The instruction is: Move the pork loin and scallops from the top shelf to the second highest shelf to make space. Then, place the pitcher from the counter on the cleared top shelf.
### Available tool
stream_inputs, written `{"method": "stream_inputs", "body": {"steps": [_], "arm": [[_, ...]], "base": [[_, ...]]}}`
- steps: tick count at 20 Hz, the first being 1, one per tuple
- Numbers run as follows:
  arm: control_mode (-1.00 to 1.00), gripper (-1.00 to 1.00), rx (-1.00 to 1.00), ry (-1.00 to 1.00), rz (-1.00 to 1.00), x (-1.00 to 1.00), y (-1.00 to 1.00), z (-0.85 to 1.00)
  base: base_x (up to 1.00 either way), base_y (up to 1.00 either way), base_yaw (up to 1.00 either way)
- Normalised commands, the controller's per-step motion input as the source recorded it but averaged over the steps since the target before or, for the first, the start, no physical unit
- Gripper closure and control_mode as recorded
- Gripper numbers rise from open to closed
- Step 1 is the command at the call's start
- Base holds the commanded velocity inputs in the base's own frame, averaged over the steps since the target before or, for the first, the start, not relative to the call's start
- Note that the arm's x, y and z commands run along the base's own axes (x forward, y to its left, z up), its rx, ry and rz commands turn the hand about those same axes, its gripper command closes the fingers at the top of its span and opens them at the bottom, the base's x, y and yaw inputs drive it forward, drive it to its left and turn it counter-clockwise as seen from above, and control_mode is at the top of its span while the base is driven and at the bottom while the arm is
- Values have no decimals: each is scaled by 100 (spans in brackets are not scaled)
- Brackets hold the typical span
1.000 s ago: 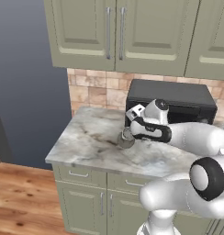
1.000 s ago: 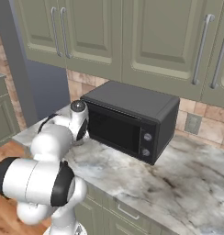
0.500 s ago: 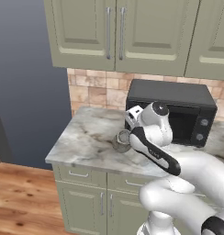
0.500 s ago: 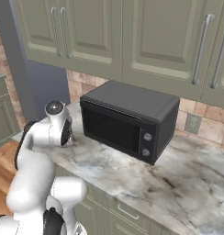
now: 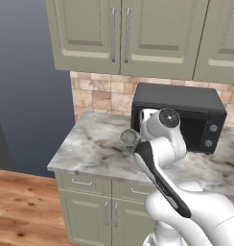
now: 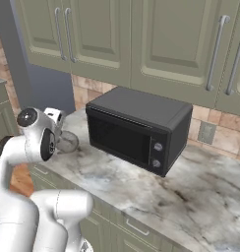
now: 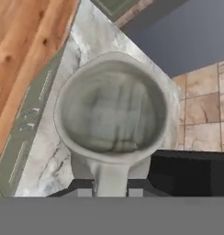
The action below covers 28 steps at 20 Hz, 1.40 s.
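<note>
My gripper (image 7: 111, 189) is shut on the loop handle of the grey-beige pitcher (image 7: 111, 110), and the hand view looks straight down into its mouth. The pitcher (image 5: 130, 138) hangs tilted just above the marbled counter (image 5: 90, 151), in front of the microwave's left end, with my arm bent close behind it. From the right base view the pitcher (image 6: 67, 141) is by my wrist near the counter's (image 6: 141, 192) left end. The pork loin, the scallops and both shelves are out of view.
A black microwave (image 5: 179, 115) stands on the counter to the right of the pitcher, under sage-green wall cabinets (image 5: 123, 33). A tall dark blue-grey panel (image 5: 28, 96) rises left of the counter. Wooden floor (image 5: 23, 206) lies below.
The arm has folded back and swung left towards the counter's end, carrying the pitcher with it. The pitcher sits slightly higher than before. The grip has stayed shut.
</note>
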Motion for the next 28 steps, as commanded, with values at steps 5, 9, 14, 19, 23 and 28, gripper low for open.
{"method": "stream_inputs", "body": {"steps": [5,9,14,19,23,28], "arm": [[-100,100,44,-8,-59,-78,9,30],[-100,100,56,-4,-45,-39,1,53],[-100,100,60,-4,-25,-6,-7,54],[-100,100,56,-23,-5,-23,-18,0],[-100,100,29,-6,-13,-25,-1,19],[-100,100,1,27,-34,-23,-2,61]], "base": [[0,0,0],[0,0,0],[0,0,0],[0,0,0],[0,0,0],[0,0,0]]}}
